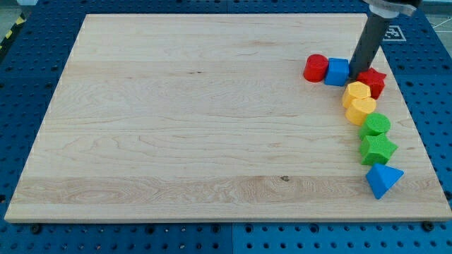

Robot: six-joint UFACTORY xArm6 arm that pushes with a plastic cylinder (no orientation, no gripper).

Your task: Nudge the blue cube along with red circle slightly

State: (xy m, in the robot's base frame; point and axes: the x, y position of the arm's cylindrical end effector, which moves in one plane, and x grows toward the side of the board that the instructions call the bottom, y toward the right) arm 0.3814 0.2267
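Far on the right side of the wooden board (176, 127), the red circle (316, 68) sits touching the left face of the blue cube (338, 71), and my tip (357, 70) stands just at the cube's right edge, between it and the red star (373, 82); there is no pincer here, only the bare rod, holding nothing. Both task blocks look small, light, rigid and likely to slide easily on smooth wood, so I judge a gentle push square on the cube's right face would carry the pair leftward without the circle slipping aside. Counted, eight blocks: red circle, blue cube, red star, two yellow blocks (357, 92) (362, 110), two green blocks (377, 125) (378, 149), and nearest, one blue triangular block (383, 180).
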